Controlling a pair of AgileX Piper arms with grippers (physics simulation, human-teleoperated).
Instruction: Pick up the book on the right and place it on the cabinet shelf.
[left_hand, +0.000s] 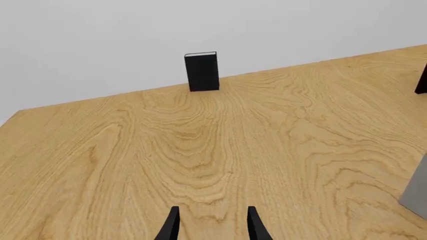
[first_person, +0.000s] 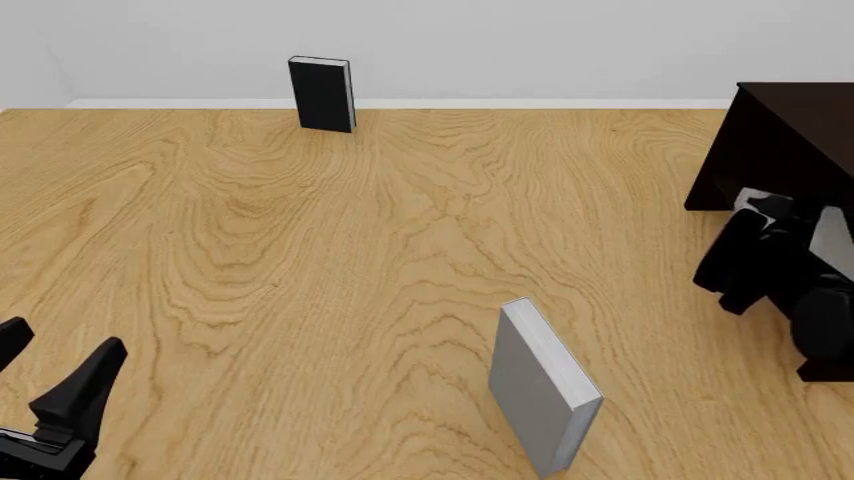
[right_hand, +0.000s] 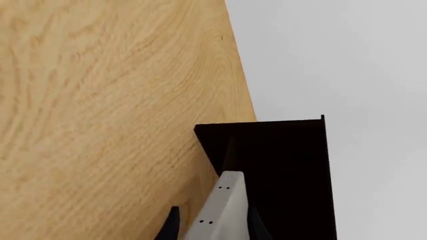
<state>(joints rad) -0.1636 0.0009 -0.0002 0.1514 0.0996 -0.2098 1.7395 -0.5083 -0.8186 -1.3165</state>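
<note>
The book (right_hand: 225, 200), plain light grey, is between my right gripper's (right_hand: 212, 216) fingers, with my right gripper open around it. In the front view only a grey strip of the book (first_person: 835, 240) shows behind the right gripper (first_person: 790, 222), low beside the dark cabinet (first_person: 787, 140). The right wrist view looks at the cabinet (right_hand: 280, 165) just beyond the book; the cabinet shelf itself is hidden in its dark interior. My left gripper (first_person: 54, 358) rests open and holds nothing at the near left of the table, far from the cabinet; its fingertips (left_hand: 171, 222) show in the left wrist view.
A larger grey book (first_person: 541, 390) stands upright at the near middle of the wooden table (first_person: 334, 250); its edge (left_hand: 417, 192) shows in the left wrist view. A black book (first_person: 322, 93) stands upright at the far edge by the wall.
</note>
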